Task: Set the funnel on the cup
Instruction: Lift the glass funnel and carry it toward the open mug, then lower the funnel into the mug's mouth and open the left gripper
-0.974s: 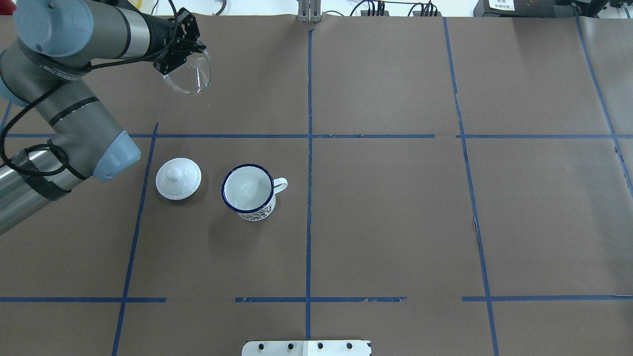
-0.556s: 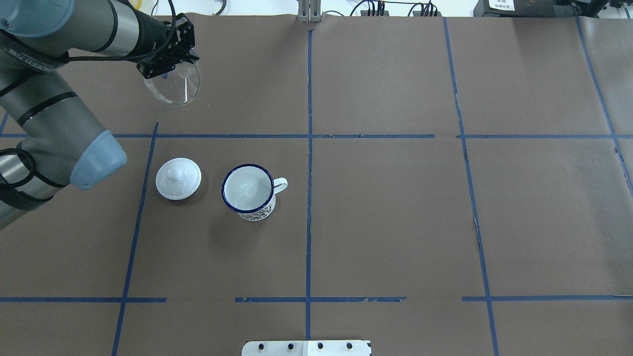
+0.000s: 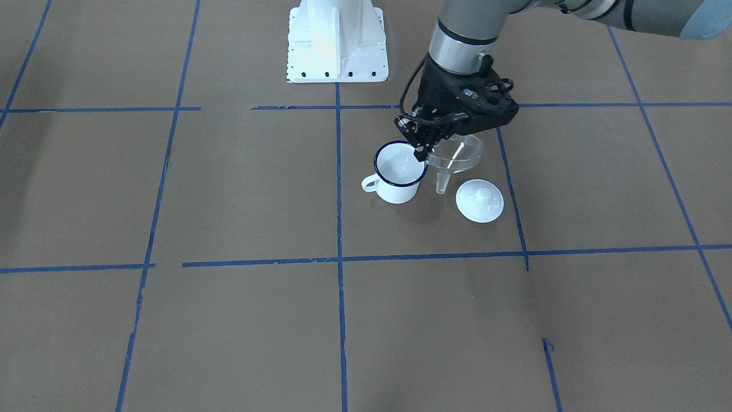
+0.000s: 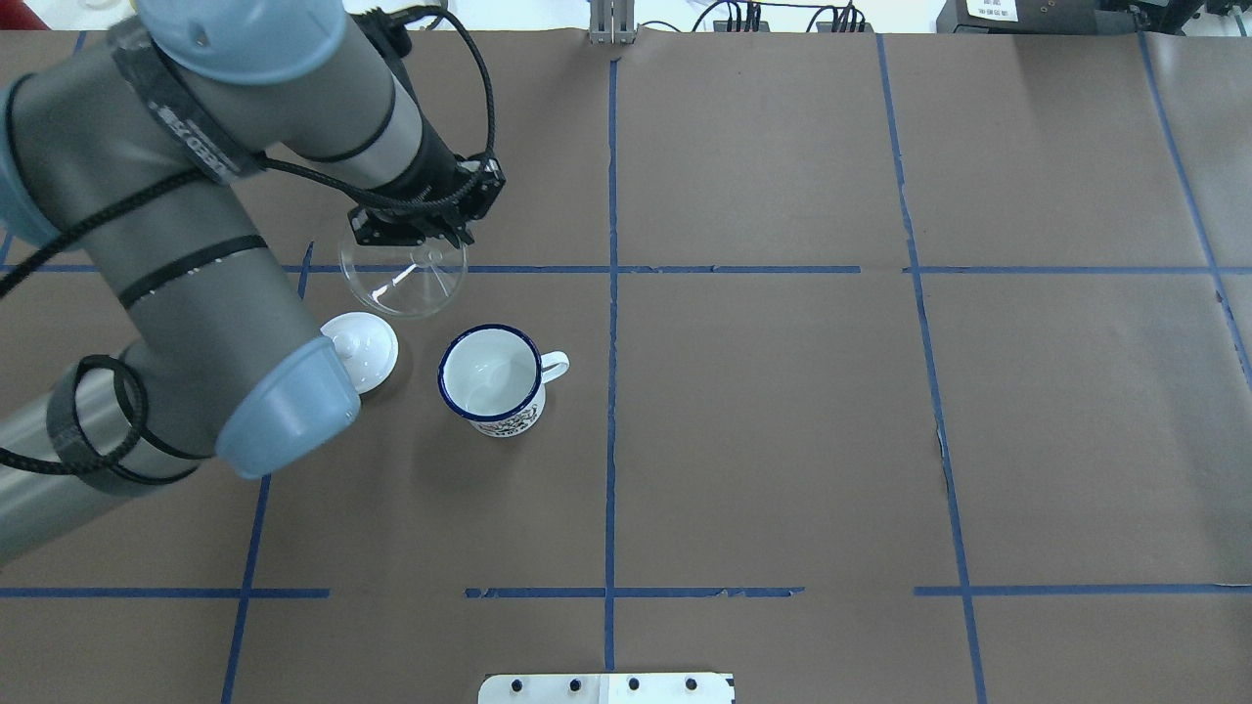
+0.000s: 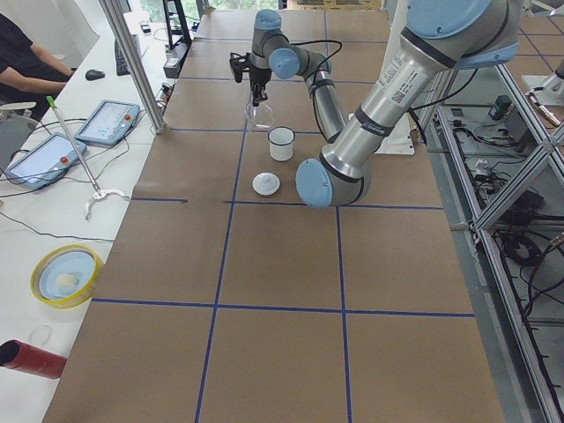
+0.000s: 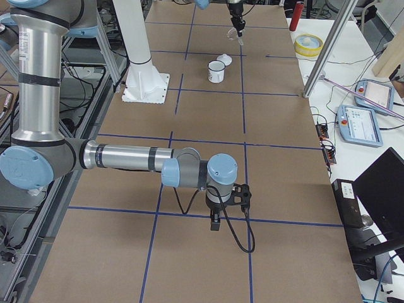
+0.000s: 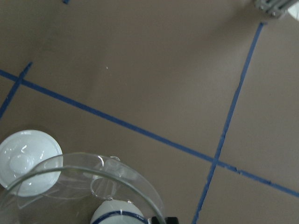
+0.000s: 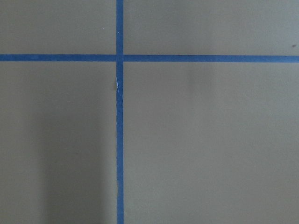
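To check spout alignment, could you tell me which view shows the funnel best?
The exterior front-facing view: the funnel shows side-on, bowl and spout both visible, beside the cup. Overhead shows mainly the bowl from above; the left wrist view, part of its rim; the side views, a tiny shape.

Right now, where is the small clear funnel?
In the overhead view the clear funnel hangs from the left hand, left of centre, in the air near the white domed lid and the blue-rimmed white mug, not yet over the mug.
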`<control>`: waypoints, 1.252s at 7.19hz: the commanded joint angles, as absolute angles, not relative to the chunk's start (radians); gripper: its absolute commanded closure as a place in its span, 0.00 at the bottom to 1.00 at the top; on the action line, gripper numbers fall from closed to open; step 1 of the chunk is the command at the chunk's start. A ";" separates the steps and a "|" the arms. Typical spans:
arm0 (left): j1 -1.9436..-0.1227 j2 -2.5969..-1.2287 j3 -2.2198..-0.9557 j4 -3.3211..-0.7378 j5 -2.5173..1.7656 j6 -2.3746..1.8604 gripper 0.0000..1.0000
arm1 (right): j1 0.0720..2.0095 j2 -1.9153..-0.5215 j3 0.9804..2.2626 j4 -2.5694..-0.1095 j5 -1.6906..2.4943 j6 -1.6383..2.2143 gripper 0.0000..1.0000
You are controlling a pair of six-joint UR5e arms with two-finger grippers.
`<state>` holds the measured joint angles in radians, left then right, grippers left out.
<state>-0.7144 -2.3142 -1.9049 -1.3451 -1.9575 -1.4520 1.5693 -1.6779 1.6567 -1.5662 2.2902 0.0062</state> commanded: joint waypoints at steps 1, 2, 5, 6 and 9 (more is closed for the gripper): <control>-0.606 -2.339 -1.872 -1.330 -1.951 -1.431 1.00 | 1.569 -1.678 1.657 -1.566 2.290 0.006 0.00; -0.566 -2.355 -1.832 -1.330 -1.918 -1.431 1.00 | 1.569 -1.677 1.657 -1.566 2.290 0.006 0.00; -0.546 -2.359 -1.793 -1.327 -1.891 -1.410 1.00 | 1.569 -1.678 1.657 -1.566 2.290 0.006 0.00; -0.546 -2.356 -1.792 -1.327 -1.891 -1.410 1.00 | 1.569 -1.678 1.657 -1.566 2.290 0.006 0.00; -0.546 -2.347 -1.807 -1.328 -1.885 -1.410 0.00 | 1.569 -1.677 1.657 -1.566 2.290 0.006 0.00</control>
